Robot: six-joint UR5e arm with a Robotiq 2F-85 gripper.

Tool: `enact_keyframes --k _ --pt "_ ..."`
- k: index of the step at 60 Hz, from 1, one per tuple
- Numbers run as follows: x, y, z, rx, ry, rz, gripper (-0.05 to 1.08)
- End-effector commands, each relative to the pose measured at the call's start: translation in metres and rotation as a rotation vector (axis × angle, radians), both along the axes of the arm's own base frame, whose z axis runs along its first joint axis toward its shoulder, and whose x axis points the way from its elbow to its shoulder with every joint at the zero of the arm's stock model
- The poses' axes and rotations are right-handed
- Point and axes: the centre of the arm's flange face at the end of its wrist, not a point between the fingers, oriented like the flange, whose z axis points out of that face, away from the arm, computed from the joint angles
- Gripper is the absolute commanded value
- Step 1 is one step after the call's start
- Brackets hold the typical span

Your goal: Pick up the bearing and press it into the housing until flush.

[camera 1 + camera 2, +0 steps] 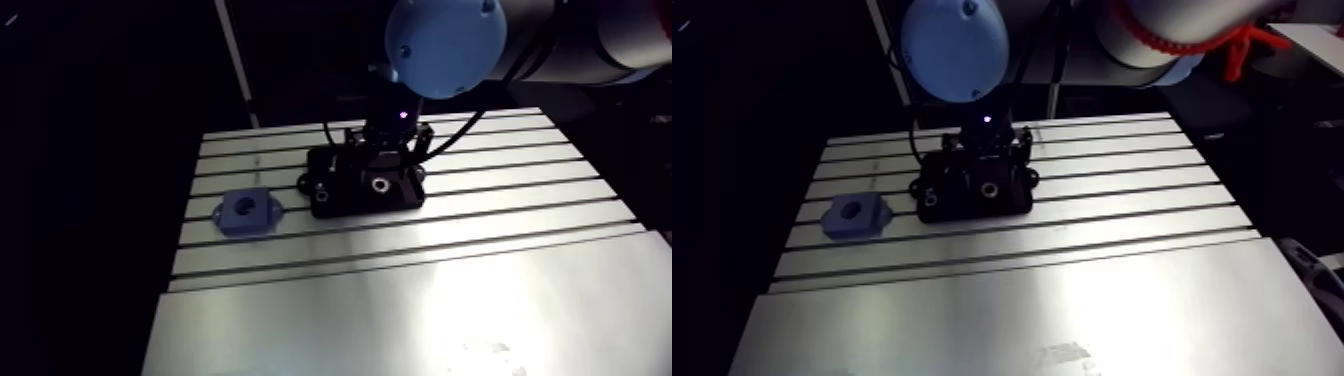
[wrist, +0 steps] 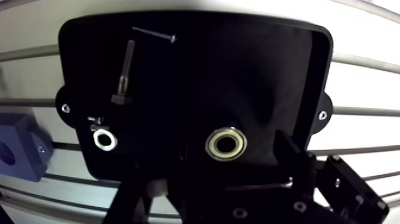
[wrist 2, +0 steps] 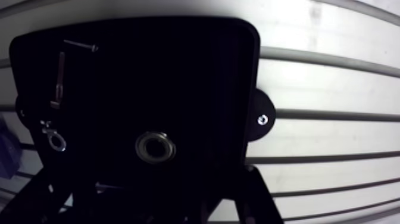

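The bearing [image 2: 226,145], a metal ring with a dark bore, lies flat in a black tray [image 2: 238,71] on the slotted table. My gripper [image 2: 209,179] hangs low over the tray's near side, open. Its dark fingers [image 2: 290,161] stand apart, and the bearing lies just ahead of the gap between them, untouched. The housing [image 1: 245,211] is a blue block with a round hole. It sits on the table beside the tray, apart from it, and only its edge [image 2: 18,155] shows in the wrist view.
The tray also holds a small washer [image 2: 105,140], a dark bolt [image 2: 125,71] and a thin screw [image 2: 155,34]. Mounting tabs with screws [image 2: 322,115] stick out from the tray's sides. A smooth plate [image 1: 400,320] covers the table's front part.
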Motion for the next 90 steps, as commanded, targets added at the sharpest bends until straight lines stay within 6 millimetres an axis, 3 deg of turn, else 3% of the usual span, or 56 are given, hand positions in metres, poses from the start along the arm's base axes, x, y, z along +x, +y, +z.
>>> enact_keyframes --k 1,90 --pt "0.0002 -0.0015 -0.0015 0.003 0.011 0.004 0.25" --pt "0.0068 -0.0032 -0.0063 0.002 -0.004 0.007 0.44"
